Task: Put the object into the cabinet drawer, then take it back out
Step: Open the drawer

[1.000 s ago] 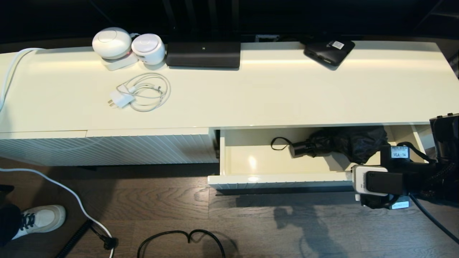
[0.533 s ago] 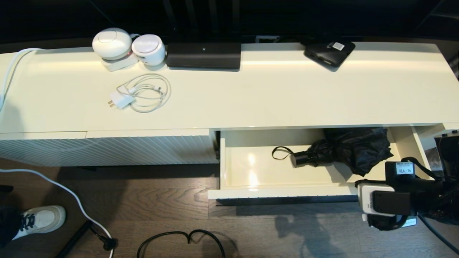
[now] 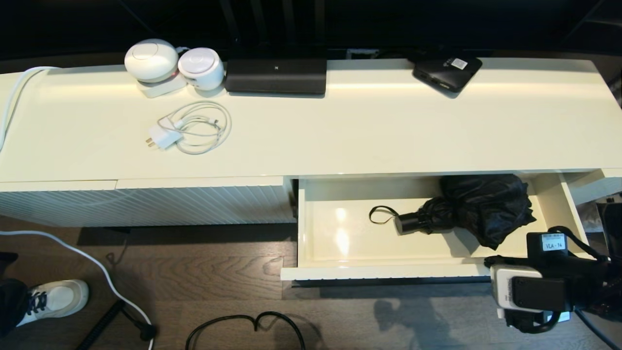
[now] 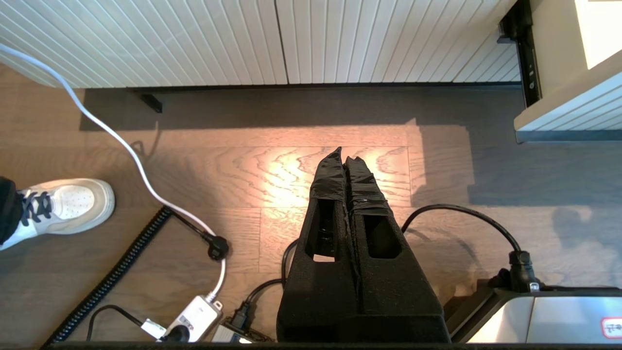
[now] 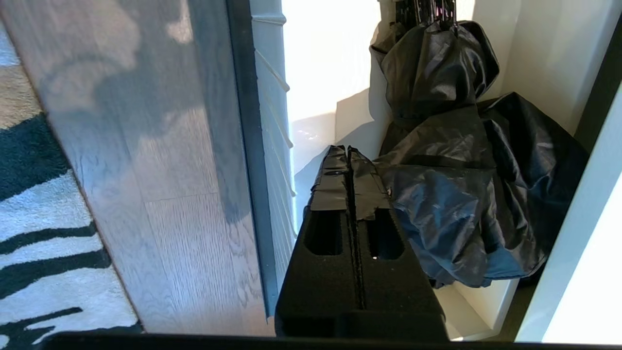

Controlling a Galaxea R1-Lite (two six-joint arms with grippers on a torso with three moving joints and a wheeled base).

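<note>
1. nearest the robot, the left gripper (image 4: pixel 346 158) hangs parked over the wood floor (image 4: pixel 204 165) in front of the closed ribbed panel (image 4: pixel 272 43), its fingers pressed together on nothing.
2. the right gripper (image 5: pixel 348 151) sits at the right end of the cabinet drawer (image 3: pixel 384 271), just above the ribbed front edge; its taped fingers (image 5: pixel 335 175) are closed flat against each other and hold nothing.
3. the drawer stands pulled out, and the step in hand appears to be pulling it farther open. to take the object back well after that, the right gripper would need to spread its fingers before descending, and aim for a firm part rather than loose fabric, which would likely slip or bunch.
4. the folding umbrella (image 3: pixel 478 206) lies on the drawer floor toward the right rear corner. in the right wrist view its glossy fabric (image 5: pixel 452 204) is just beside the fingertips, on the side away from the drawer front, near but apparently not touching.
5. farther along, its short handle (image 3: pixel 407 223) and wrist loop (image 3: pixel 380 214) point toward the drawer's middle, well apart from the gripper.
</note>
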